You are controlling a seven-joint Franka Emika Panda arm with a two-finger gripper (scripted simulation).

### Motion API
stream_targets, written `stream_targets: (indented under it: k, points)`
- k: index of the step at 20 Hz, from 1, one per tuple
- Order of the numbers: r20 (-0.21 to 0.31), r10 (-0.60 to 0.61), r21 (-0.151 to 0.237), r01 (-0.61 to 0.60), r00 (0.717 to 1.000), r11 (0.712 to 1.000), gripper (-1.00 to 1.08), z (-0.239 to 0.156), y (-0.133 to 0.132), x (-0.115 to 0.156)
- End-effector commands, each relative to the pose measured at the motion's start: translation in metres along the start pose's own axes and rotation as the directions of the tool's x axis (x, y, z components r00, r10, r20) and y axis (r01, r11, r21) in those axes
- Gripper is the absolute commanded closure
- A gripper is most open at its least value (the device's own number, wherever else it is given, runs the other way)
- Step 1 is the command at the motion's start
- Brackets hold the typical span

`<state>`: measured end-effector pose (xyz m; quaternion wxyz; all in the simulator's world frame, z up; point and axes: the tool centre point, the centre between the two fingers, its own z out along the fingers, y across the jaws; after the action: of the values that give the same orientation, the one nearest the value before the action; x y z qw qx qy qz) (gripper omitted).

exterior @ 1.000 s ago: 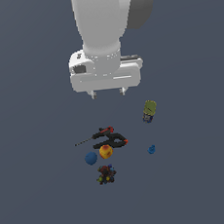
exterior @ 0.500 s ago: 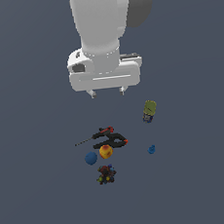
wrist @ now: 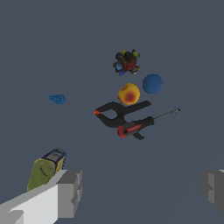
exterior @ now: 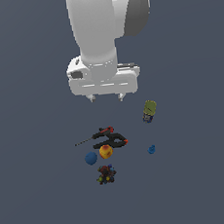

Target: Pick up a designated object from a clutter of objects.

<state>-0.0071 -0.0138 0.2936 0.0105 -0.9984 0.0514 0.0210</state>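
Observation:
The screwdriver (exterior: 97,134) lies flat, red-and-black handle against the black orange-tipped clamp (exterior: 113,141), thin shaft pointing to the exterior view's left. It also shows in the wrist view (wrist: 136,126), with the clamp (wrist: 114,114) beside it. My gripper (exterior: 106,97) hangs open and empty well above the clutter, its fingers (wrist: 69,191) wide apart in the wrist view. A yellow-red ball (exterior: 106,152), a blue ball (exterior: 91,158) and a dark multicoloured toy (exterior: 106,174) lie close by the clamp.
An olive-green can (exterior: 149,110) lies at the exterior view's right, and shows near one finger in the wrist view (wrist: 45,169). A tiny blue piece (exterior: 151,150) lies apart from the cluster. The floor is plain grey-blue.
The gripper has moved very slightly; the objects have not moved.

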Motion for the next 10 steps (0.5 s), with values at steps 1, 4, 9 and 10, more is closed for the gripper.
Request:
stream_targets:
  k: [1,4,9,10]
  points:
    - [-0.001,0.045,0.003,-0.045,0.999,0.999,-0.92,0.008,0.003,0.003]
    - [-0.002,0.114,0.007,-0.114,0.994,0.994,-0.92,0.020,0.007,0.007]
    - [-0.004,0.256,0.014,-0.256,0.967,0.967,-0.92,0.046,0.016,0.014]
    - [-0.004,0.286,0.016,-0.286,0.958,0.958,-0.92,0.052,0.018,0.016]
